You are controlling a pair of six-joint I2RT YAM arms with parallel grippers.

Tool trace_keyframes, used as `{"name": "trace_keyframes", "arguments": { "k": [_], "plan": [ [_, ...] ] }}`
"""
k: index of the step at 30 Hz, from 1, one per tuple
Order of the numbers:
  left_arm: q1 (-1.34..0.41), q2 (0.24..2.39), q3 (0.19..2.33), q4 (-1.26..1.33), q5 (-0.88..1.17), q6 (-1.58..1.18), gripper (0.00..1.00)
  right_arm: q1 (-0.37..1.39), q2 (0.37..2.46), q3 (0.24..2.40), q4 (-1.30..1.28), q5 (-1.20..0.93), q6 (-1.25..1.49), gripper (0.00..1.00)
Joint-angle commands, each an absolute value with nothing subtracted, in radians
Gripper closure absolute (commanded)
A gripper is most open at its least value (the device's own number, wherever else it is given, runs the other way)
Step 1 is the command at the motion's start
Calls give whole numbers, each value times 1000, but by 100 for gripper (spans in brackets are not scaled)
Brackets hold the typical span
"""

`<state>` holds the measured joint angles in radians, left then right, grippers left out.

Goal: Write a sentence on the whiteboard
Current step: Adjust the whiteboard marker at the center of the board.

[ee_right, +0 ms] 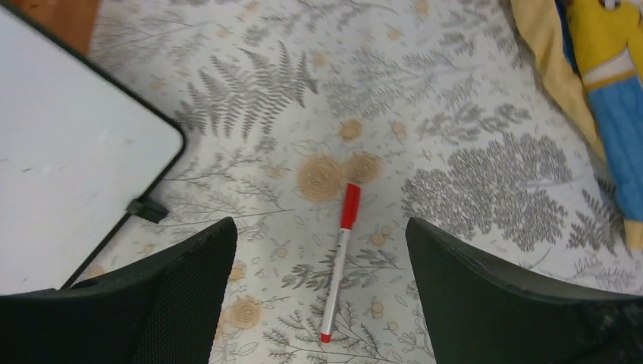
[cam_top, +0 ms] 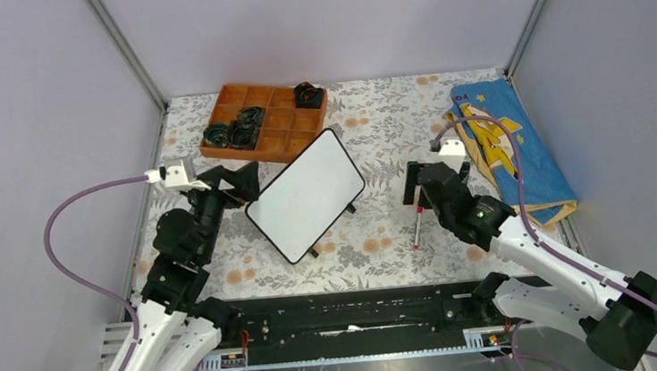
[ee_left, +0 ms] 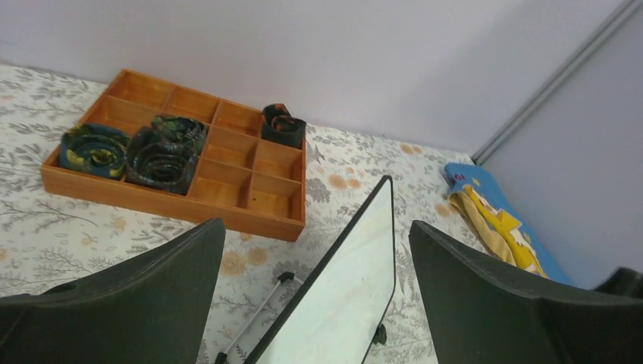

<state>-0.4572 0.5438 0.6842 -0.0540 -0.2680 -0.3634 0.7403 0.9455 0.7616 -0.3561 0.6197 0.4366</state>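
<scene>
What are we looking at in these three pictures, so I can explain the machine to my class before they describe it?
Two robot arms are bolted to a table's near edge. One picture looks down from above; the other two come from cameras on each wrist. The left end effector and right end effector are both open, holding nothing. On the floral tablecloth sit a blank whiteboard, a red-capped marker, an orange compartment tray with dark patterned rolls, and a blue-and-yellow cloth.
</scene>
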Motion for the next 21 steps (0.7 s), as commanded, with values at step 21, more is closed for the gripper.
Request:
{"name": "trace_keyframes", "arguments": {
  "k": [21],
  "plan": [
    [-468,488,611,47,-191,-402,1,431,1033,580,-304,283,578,35]
  ]
}}
